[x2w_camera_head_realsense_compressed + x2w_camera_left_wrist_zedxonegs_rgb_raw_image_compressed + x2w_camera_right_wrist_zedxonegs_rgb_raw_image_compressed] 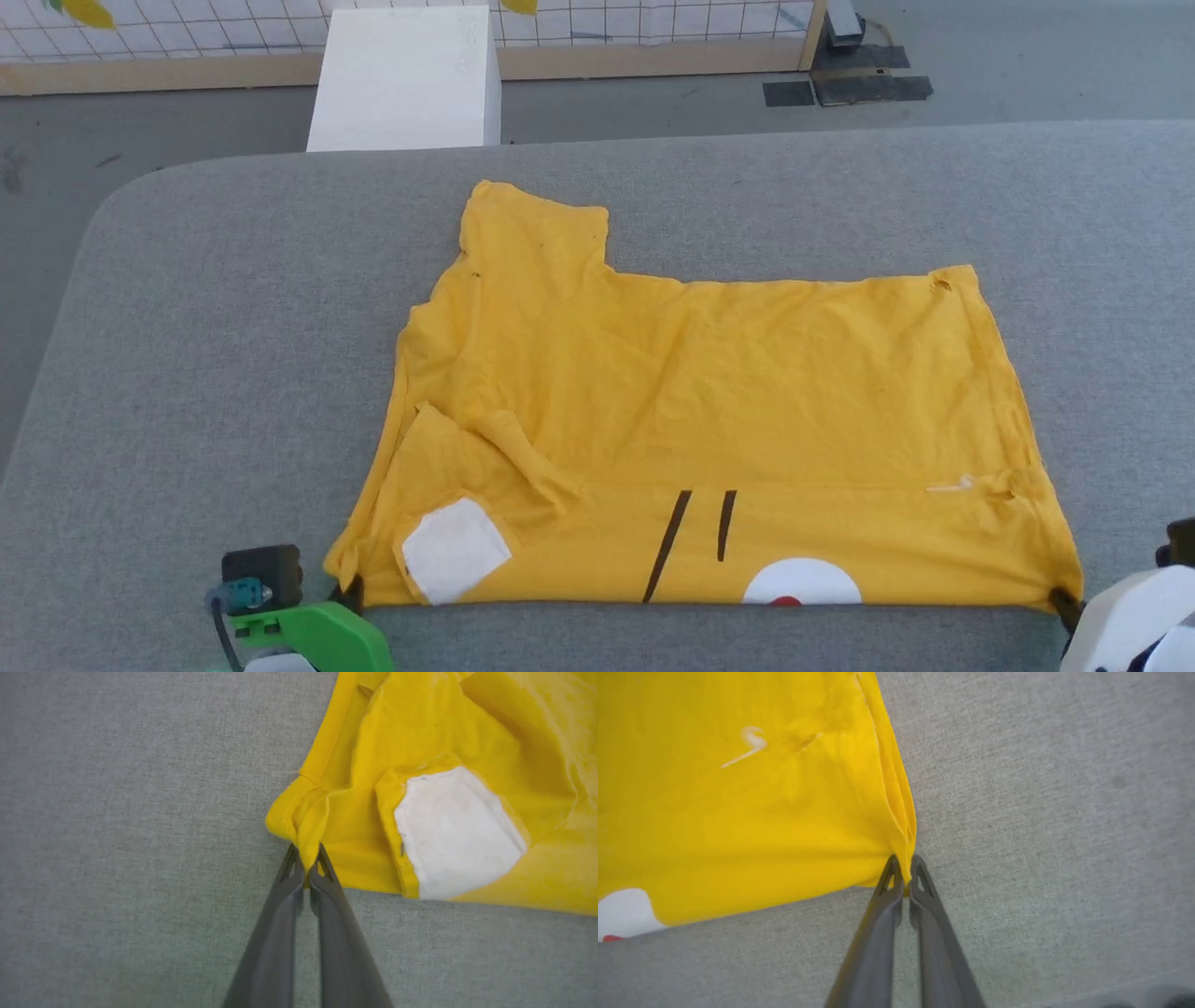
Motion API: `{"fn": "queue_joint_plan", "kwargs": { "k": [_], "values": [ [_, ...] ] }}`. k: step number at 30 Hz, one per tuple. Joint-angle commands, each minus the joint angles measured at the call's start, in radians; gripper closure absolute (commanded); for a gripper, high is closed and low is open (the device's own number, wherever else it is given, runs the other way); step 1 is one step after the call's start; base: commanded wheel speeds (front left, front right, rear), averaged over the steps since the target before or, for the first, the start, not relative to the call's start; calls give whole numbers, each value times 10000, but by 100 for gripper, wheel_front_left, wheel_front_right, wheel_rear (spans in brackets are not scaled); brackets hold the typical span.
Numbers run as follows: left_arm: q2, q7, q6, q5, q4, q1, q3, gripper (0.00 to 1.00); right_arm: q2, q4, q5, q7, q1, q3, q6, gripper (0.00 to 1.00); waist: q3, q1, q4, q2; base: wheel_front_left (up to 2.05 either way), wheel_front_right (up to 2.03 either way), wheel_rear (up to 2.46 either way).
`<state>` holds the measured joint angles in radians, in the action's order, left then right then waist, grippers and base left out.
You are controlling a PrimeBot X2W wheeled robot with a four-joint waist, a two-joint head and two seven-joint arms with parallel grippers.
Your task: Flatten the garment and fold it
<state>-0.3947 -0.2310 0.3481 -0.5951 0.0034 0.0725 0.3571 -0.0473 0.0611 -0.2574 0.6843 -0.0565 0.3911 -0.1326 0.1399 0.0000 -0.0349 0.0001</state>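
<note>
At the near edge of the grey table (215, 355), the left gripper (306, 851) is clamped tight on the yellow T-shirt (709, 392). Its fingers are pinched almost together on the near-left corner, with a fold of cloth squeezed between the tips. The right gripper (905, 861) is the same: closed down on the near-right corner, with the stacked hem layers bunched between its tips. Both grasp cloth only, and the near edge runs straight between them.

The T-shirt lies spread on the middle of the table, wrinkled, not fully flat. One sleeve (537, 229) sticks out at the far left. The other sleeve is folded back over the body near the left gripper, and a creased ridge runs from it toward the centre. A white square patch (456, 549) sits just beside the left grip. Two black lines (667, 546) slant down the near strip, and a white round patch (801, 583) with a red dot is cut off by the near edge. A small pale mark shows near the right side seam.

Nothing lies on the shirt or between the grippers. Behind the table a white box (406, 79) stands on the floor, touching or just beside the far edge, I cannot tell which. A wood-framed grid panel (653, 37) stands behind it, and dark mats (868, 84) lie at the far right.
</note>
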Motion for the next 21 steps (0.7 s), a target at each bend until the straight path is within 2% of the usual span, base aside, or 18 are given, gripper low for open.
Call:
{"fn": "queue_joint_plan", "kwargs": {
  "k": [1,8,10,11,12,13,21],
  "values": [
    [-8,-79,-53,-77,185,183,18,100,-30,216,-69,-137,-152,-6,19,100,-6,0,-11,-1,0,0,0],
    [310,91,-463,-290,1104,21,261,100,-30,1510,-352,-1250,-53,-405,19,100,-111,0,-78,-1,0,0,0],
    [417,215,-480,-366,1232,6,225,45,-30,1634,-538,-1706,-38,-486,19,100,-162,0,-94,-1,0,0,0],
    [450,289,-505,-399,1271,2,204,0,-30,1652,-631,-1921,-61,-571,19,66,-211,0,-95,-1,0,0,0],
    [462,347,-527,-420,1281,3,186,0,-30,1622,-697,-2119,-93,-624,19,51,-253,0,-96,-1,0,0,0],
    [463,446,-544,-427,1251,-3,151,0,-30,1532,-765,-2387,-141,-713,19,0,-297,0,-95,-1,0,0,0],
    [82,1909,-923,192,505,-710,-105,0,-30,103,-666,-4728,-435,-1266,19,0,-301,0,-234,-1,0,0,0]
  ]
}}
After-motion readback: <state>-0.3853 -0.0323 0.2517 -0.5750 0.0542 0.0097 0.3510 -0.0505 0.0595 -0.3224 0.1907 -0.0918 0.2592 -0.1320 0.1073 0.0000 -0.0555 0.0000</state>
